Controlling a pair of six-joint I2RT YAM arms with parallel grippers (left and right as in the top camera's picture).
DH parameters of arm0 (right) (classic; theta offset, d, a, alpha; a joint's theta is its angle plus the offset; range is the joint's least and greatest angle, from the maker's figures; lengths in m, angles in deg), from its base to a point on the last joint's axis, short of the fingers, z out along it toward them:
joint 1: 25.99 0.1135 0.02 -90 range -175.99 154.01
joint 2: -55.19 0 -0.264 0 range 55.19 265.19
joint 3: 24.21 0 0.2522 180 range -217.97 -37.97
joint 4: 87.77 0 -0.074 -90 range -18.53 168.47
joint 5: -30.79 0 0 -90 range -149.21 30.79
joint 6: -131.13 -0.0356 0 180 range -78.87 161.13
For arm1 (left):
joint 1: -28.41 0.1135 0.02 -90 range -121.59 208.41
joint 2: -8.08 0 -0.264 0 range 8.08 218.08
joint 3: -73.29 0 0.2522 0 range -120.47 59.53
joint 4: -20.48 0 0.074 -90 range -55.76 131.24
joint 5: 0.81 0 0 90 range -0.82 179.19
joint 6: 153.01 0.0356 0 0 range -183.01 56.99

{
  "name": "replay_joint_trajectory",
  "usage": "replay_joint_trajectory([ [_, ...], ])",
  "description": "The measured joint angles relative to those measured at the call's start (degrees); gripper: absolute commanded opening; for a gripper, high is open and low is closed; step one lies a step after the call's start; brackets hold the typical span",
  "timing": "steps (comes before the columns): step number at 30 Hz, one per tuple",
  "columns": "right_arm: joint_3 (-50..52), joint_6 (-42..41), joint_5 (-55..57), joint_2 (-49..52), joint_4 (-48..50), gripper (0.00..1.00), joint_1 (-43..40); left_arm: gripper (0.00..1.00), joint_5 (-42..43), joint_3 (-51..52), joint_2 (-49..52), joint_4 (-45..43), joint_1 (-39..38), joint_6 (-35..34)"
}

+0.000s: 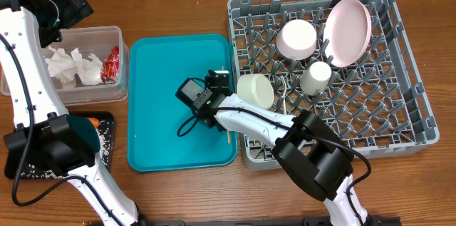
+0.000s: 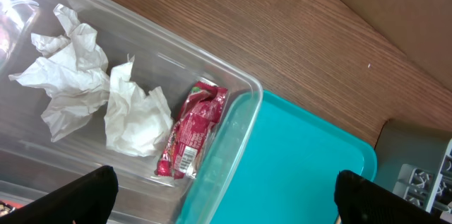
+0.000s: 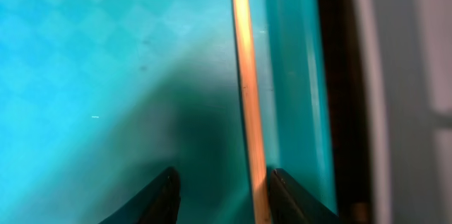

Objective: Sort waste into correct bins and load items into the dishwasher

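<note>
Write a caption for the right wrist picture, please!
Open jaws straddle a thin wooden stick lying beside the teal tray's rim.

Around your serving tray (image 1: 164,130): tub (image 1: 85,95) at ten o'clock, holding napkin balls (image 1: 71,65) and wrapper (image 1: 112,64); rack (image 1: 399,112) at three; stick (image 3: 246,97) inside its three-o'clock edge.

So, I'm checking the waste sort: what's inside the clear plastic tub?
Crumpled white napkin balls and a red snack wrapper lie in the clear plastic tub. The left arm covers its left end, where a clear plastic item also lies.
</note>
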Motion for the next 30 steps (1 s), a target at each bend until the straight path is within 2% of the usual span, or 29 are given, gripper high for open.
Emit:
replay_joint_trajectory([
  [8,0.0,2.51,-5.22,-0.33,1.75,0.43,-0.13,1.0,0.02,0.0,0.0,0.0,0.0,0.0],
  [12,0.0,5.14,-5.77,-0.33,1.55,0.38,-0.35,1.0,0.0,0.0,0.0,0.0,0.0,0.0],
  [18,0.0,9.33,-6.38,-0.7,-0.31,0.24,-0.39,1.0,0.0,0.0,0.0,0.0,0.0,0.0],
  [21,0.0,10.49,-6.45,-0.74,-0.57,0.06,-0.39,1.0,0.0,0.0,0.0,-0.02,0.0,-0.02],
  [22,0.0,10.71,-6.49,-0.74,-0.72,0.04,-0.39,1.0,0.0,0.0,0.0,-0.02,0.0,-0.02],
  [30,0.0,11.15,-6.47,-0.76,-0.74,0.04,-0.39,1.0,0.02,0.0,0.0,0.0,0.0,0.0],
])
